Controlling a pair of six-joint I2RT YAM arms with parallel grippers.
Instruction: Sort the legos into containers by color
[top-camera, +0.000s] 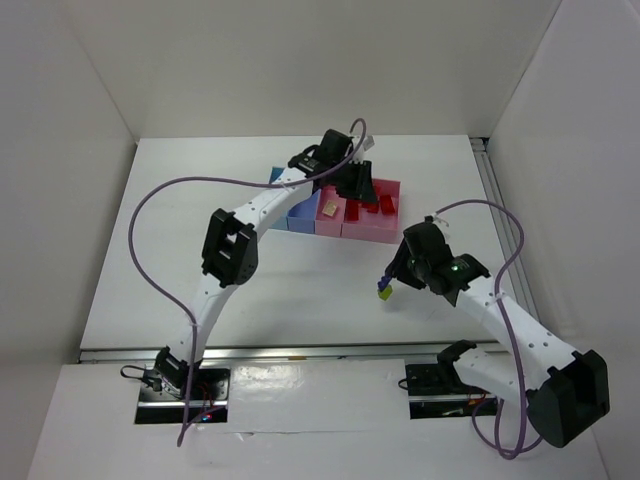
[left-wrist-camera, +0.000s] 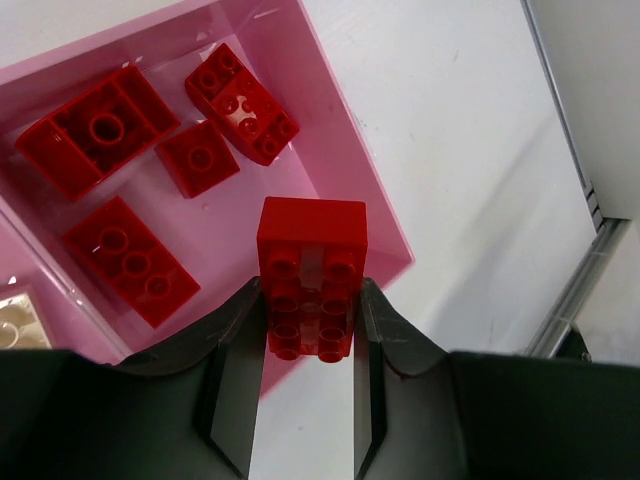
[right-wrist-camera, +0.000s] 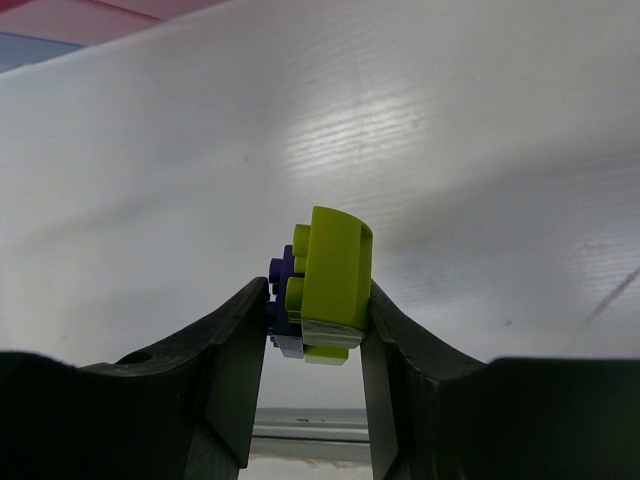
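Note:
My left gripper (left-wrist-camera: 310, 335) is shut on a red lego (left-wrist-camera: 312, 250), studs toward the camera, held over the near corner of the wider pink container (left-wrist-camera: 335, 140). Several red legos (left-wrist-camera: 130, 262) lie inside that container. A whitish lego (left-wrist-camera: 15, 322) shows in the neighbouring pink container. In the top view the left gripper (top-camera: 352, 180) hangs over the row of containers (top-camera: 300, 215). My right gripper (right-wrist-camera: 315, 325) is shut on a yellow-green lego (right-wrist-camera: 335, 285) joined to a purple-blue lego (right-wrist-camera: 283, 290), held above the white table. The right gripper (top-camera: 390, 285) is seen in front of the containers.
White walls enclose the table at the back and on both sides. A metal rail (left-wrist-camera: 585, 280) runs along the table's right edge. Purple cables (top-camera: 170, 200) loop above both arms. The left arm's elbow (top-camera: 230, 250) stands left of the containers.

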